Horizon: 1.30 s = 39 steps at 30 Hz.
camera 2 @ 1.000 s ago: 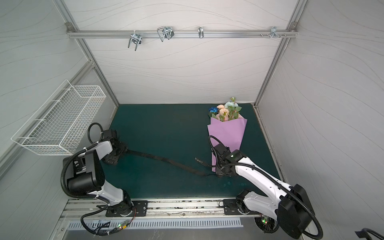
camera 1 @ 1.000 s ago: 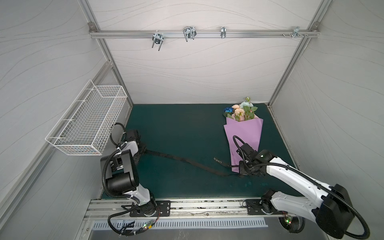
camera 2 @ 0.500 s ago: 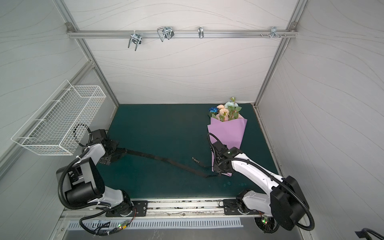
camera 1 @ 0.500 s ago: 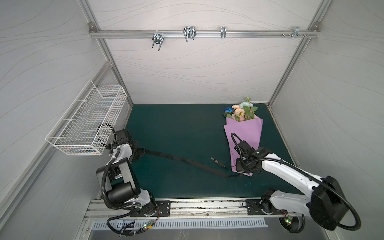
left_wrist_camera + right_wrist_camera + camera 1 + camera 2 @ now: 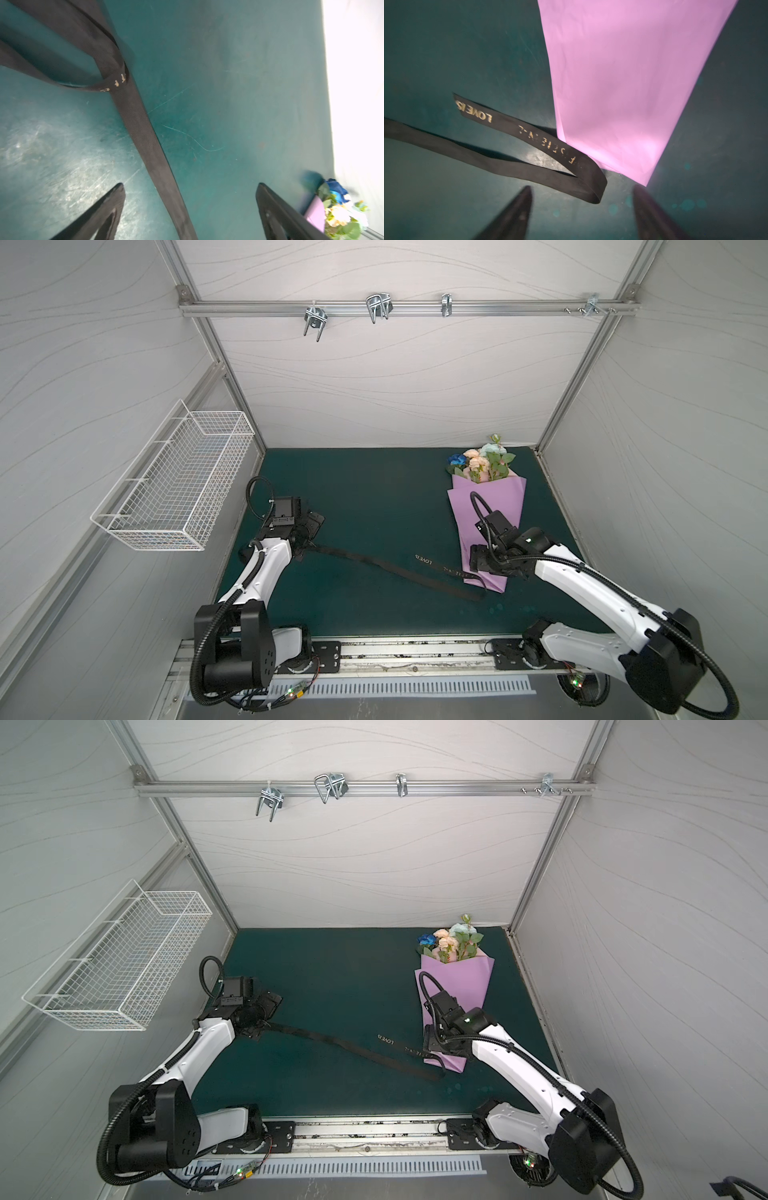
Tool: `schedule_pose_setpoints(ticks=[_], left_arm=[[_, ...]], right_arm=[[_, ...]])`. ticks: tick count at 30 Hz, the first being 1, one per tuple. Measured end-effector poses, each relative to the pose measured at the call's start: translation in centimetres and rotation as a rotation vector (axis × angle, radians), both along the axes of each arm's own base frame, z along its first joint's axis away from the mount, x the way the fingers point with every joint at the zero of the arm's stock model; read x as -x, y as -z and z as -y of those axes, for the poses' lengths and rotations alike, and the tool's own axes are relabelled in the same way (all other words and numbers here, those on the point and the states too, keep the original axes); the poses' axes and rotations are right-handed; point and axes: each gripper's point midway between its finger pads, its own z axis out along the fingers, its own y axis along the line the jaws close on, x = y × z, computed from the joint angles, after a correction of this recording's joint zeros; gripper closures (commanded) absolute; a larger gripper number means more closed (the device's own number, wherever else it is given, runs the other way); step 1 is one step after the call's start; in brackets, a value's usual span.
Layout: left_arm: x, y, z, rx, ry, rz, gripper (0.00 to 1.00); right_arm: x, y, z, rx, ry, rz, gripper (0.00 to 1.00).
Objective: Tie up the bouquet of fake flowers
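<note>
Top views are showing both hands spread, holding nothing: the left hand (image 5: 305,536) is hovering over one end of the black ribbon (image 5: 374,565), the right hand (image 5: 478,564) over the narrow foot of the lilac wrap (image 5: 492,506), with the bouquet's fake flowers (image 5: 482,462) at the wrap's other end, near the table's (image 5: 374,497) back edge right of centre. Left wrist view is showing ribbon running between the open fingers (image 5: 108,207); a low, flat pinch is probably serving best. Right wrist view is showing the ribbon's fold seemingly touching the wrap's foot, just ahead of the fingers (image 5: 517,212)

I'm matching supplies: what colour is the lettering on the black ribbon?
Pale gold. The lettering on the ribbon shows best in the right wrist view.
</note>
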Motion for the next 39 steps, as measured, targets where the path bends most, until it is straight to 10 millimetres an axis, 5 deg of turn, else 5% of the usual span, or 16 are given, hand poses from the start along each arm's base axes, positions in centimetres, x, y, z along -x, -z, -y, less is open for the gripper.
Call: schedule_pose_setpoints(ticks=[4, 10, 17, 24, 34, 39], left_arm=[[-0.3, -0.7, 1.9, -0.003, 0.068, 0.029, 0.04], [-2.0, -0.8, 10.6, 0.028, 0.346, 0.067, 0.05], [-2.0, 0.5, 19.7, 0.043, 0.609, 0.086, 0.16], [-2.1, 1.6, 27.8, 0.072, 0.822, 0.133, 0.31], [-1.7, 1.6, 44.0, 0.168, 1.164, 0.28, 0.4], [-0.9, 2.7, 48.3, 0.183, 1.247, 0.276, 0.46]], right_arm=[[-2.0, -1.1, 2.0, -0.005, 0.078, 0.039, 0.01], [-6.9, -0.5, 7.3, -0.068, 0.292, 0.055, 0.01], [-11.8, 3.0, 11.7, -0.155, 0.424, 0.016, 0.01], [-14.8, 5.3, 11.3, -0.276, 0.376, -0.011, 0.01], [-16.2, 5.9, 10.3, -0.265, 0.313, -0.004, 0.01], [-16.2, 5.8, 9.4, -0.233, 0.278, -0.002, 0.01]])
